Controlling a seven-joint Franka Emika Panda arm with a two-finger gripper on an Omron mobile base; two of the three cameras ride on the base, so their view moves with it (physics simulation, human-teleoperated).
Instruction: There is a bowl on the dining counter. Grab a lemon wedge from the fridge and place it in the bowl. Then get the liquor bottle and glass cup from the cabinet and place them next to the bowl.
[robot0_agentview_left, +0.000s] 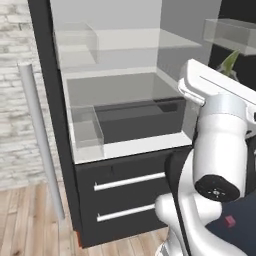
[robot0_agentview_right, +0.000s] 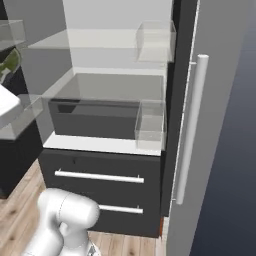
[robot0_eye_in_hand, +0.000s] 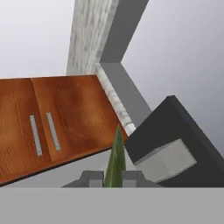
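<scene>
The fridge (robot0_agentview_left: 125, 200) stands open in front of me, a tall dark grey body with clear shelves and two drawers with pale bar handles (robot0_agentview_right: 100, 177). In the hand view a thin greenish-yellow lemon wedge (robot0_eye_in_hand: 115, 159) stands pinched between the fingertips of my gripper (robot0_eye_in_hand: 111, 178), which is shut on it. The same wedge (robot0_agentview_left: 230, 61) shows at the upper right of the left base view, beyond the white hand, and at the far left of the right base view (robot0_agentview_right: 10, 62). The hand looks up at the reddish-brown cabinet (robot0_eye_in_hand: 65, 118). The bowl, dining counter, liquor bottle and glass cup are out of view.
The fridge's open doors flank me: one long handle (robot0_agentview_left: 40, 145) at the left, another (robot0_agentview_right: 192, 130) at the right. Clear bins (robot0_agentview_right: 150, 122) sit on the shelves. A white brick wall (robot0_agentview_left: 15, 100) lies to the left. A dark block (robot0_eye_in_hand: 175, 131) hangs near the cabinet.
</scene>
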